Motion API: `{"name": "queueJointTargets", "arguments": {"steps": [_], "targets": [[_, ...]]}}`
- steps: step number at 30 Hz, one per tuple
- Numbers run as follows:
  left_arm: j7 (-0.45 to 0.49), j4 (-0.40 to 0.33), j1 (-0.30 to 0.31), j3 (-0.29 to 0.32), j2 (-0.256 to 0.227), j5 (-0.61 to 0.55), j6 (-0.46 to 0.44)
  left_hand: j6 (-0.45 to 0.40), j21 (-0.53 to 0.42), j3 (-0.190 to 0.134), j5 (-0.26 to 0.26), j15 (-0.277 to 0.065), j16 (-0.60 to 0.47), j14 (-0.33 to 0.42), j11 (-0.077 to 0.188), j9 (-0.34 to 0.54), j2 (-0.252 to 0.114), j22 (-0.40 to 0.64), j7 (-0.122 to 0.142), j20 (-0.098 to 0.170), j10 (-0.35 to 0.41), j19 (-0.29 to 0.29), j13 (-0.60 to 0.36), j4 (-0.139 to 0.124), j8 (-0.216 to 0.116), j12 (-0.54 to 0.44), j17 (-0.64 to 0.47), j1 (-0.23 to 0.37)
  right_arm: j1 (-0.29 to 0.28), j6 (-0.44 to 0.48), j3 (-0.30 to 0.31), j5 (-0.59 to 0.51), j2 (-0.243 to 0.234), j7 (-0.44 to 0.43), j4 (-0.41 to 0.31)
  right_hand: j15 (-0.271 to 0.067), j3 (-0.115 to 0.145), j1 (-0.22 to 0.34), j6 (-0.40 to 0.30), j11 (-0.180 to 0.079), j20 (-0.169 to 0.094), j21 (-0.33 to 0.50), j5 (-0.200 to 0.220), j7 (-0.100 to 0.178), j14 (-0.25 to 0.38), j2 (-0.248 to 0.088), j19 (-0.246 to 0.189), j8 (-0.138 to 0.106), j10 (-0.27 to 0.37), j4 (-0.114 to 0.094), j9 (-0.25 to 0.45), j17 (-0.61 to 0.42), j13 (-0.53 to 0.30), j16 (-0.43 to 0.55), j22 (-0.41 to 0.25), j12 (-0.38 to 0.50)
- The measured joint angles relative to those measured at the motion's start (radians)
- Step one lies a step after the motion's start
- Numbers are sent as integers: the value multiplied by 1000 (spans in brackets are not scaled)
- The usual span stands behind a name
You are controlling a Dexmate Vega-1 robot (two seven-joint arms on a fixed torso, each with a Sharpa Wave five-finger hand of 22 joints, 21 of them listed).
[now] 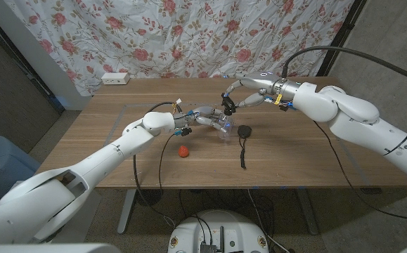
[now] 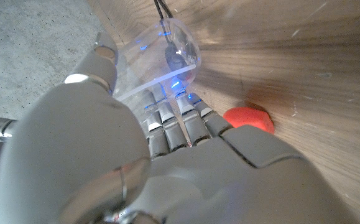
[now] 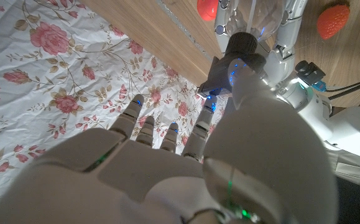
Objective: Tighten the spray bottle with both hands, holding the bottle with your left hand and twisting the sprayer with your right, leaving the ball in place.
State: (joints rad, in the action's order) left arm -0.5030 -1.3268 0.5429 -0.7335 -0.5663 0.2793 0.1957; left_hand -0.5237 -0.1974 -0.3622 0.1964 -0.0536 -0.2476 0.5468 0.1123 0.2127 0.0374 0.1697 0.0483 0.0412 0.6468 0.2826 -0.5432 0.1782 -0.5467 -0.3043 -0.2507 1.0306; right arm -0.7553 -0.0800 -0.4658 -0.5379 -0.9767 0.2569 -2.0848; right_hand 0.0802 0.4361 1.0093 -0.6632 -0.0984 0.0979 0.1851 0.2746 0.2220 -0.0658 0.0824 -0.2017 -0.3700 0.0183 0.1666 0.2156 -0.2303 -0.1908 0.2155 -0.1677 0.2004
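Left hand [image 1: 204, 117] wraps the clear spray bottle [image 1: 222, 128] near table centre; in the left wrist view its fingers [image 2: 178, 122] curl around the transparent bottle body [image 2: 161, 56], thumb on the opposite side, so it is grasping the bottle. Bottle stands on the wooden table [image 1: 308, 147], roughly upright as far as the head view shows.

Right hand [image 1: 233, 100] reaches in from the right and sits over the bottle top. In the right wrist view its thumb and index finger lie against the dark sprayer [image 3: 243, 46], other fingers [image 3: 167, 134] spread and not touching it; whether it really pinches the sprayer I cannot tell.

Red ball [image 1: 182, 151] lies on the table, near-left of the bottle, apart from both hands; also seen just beside the left hand's knuckles [image 2: 249, 118].

Black round object with a cable [image 1: 243, 133] lies just right of the bottle. Floral curtain [image 1: 189, 35] hangs behind the table.
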Motion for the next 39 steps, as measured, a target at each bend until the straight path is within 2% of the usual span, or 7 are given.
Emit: {"name": "queueJointTargets", "arguments": {"steps": [12, 20, 22, 27, 30, 39], "targets": [[-2, 0, 0, -1, 1, 0, 1, 0, 0, 0, 4, 0, 0, 0, 0, -1, 0, 0, 0, 0, 0, 0, 0, 0, 0, 2, 0, 0, 1, -15, 1, 10, 0, 0, 6, 0, -3, 0, -21, -3, -5, 0, 0, 0, 0, 0, -5, -7, 3, -3, 0, 0, 0, 0, 0, 0], [-2, -14, 4, -1, -3, 0, 1, 0, 0, 0, 4, 4, 0, 4, -2, -1, 0, 0, 0, 0, 2, 0, 0, 0, 0, 4, 0, 0, -2, -34, 5, 26, 0, -13, 7, -5, 9, 39, -41, -3, -5, 0, 0, 1, -6, -17, -5, -11, 3, 9, 2, 0, 0, 0, 0, 0], [-2, -18, 6, -1, -4, 0, 1, 0, 0, 0, 4, 0, 0, 8, -2, -2, 0, 0, 0, -4, 2, 4, 0, 0, 0, 4, 0, 0, -2, -39, 5, 30, 0, -16, 7, -5, 9, 46, -43, -7, -6, 0, 0, 0, -6, -9, -5, -11, 0, 9, 3, 0, 0, 0, 0, 0], [5, -30, 11, -1, -10, 0, -7, 0, 0, 0, 4, -2, 0, 9, -2, -2, 0, 0, 0, 0, 2, 11, 0, 0, 0, 3, 0, 0, -10, -50, 15, 44, 1, -22, 15, -5, 13, 60, -52, -11, -13, 0, 0, 2, -13, -22, 2, -13, -5, 13, 4, 0, 0, 0, 0, -5], [8, -36, 13, -1, -13, 0, -12, 0, 0, 0, 4, 0, 0, 11, -2, -1, 0, 0, 0, 0, 2, 11, 0, 0, 0, 2, 0, 0, -11, -55, 17, 51, 2, -24, 17, 0, 13, 84, -56, -9, -13, 0, -5, 1, -22, -15, 2, -16, -10, 13, 3, 0, 0, 0, 0, -5], [12, -43, 16, 0, -13, 0, -18, 0, 0, 0, 4, 0, 0, 11, -2, -1, 0, 0, 0, 0, 2, 11, 0, 0, 0, 2, 0, 0, -16, -63, 26, 72, 1, -26, 18, 9, 13, 94, -60, -7, -12, 0, -12, 3, -31, -25, 2, -19, -23, 13, 3, 3, 0, -5, 0, -8]]}}
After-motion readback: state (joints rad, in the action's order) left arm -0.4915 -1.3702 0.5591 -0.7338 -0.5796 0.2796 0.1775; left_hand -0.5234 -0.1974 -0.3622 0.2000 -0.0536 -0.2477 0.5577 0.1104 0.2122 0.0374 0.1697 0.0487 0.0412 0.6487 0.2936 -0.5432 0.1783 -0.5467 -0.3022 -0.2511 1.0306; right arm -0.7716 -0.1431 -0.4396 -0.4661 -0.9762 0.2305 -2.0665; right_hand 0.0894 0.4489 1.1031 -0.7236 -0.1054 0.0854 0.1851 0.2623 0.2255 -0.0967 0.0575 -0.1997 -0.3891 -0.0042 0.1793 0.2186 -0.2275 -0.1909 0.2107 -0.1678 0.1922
